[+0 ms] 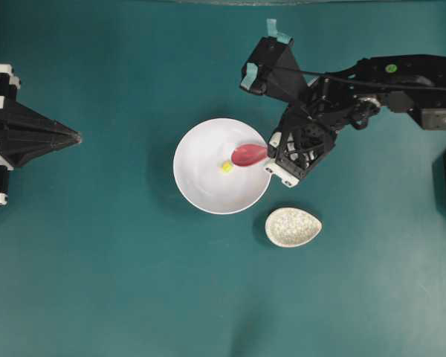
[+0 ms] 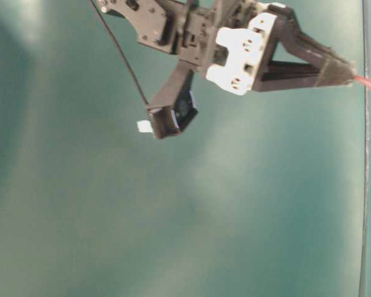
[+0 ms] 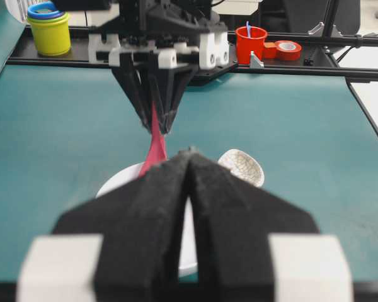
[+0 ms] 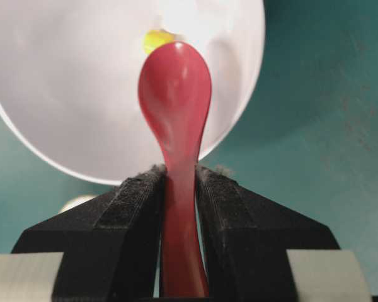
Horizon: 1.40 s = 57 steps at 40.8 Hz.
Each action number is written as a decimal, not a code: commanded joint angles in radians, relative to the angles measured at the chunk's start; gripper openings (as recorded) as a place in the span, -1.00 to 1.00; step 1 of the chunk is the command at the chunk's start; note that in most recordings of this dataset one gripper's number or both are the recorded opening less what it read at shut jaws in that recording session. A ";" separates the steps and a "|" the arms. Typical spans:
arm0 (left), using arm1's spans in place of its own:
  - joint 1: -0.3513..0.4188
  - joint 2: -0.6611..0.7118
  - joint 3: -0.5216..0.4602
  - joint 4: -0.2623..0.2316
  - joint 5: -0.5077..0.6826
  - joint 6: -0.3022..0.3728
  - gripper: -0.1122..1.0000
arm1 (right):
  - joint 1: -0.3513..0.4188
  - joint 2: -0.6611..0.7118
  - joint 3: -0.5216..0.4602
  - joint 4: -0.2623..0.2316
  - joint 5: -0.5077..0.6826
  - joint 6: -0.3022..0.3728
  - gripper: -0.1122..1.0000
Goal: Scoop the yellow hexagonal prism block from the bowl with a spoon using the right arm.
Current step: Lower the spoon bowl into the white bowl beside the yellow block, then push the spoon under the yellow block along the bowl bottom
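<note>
Black right fingers (image 4: 179, 207) squeeze the spoon (image 4: 175, 100) handle, scoop over the bowl (image 4: 69, 94) beside the yellow block (image 4: 156, 39). Left fingers (image 3: 188, 189) pressed together.

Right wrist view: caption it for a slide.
Right gripper fingers clamp the pink-red spoon, its scoop over the white bowl beside the yellow block.

My teal table (image 1: 97, 260) carries the white bowl (image 1: 201, 186) and, just beside it, a speckled spoon rest (image 1: 293, 227).
</note>
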 commanded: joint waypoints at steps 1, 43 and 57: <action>0.002 0.008 -0.026 0.003 -0.005 -0.002 -0.80 | 0.006 0.002 -0.029 -0.005 0.000 0.000 -0.41; 0.002 0.009 -0.026 0.002 -0.005 -0.002 -0.80 | 0.035 0.141 -0.083 -0.018 -0.112 -0.011 -0.41; 0.002 0.009 -0.026 0.002 -0.005 -0.002 -0.80 | 0.035 0.152 -0.098 -0.038 -0.219 -0.012 -0.41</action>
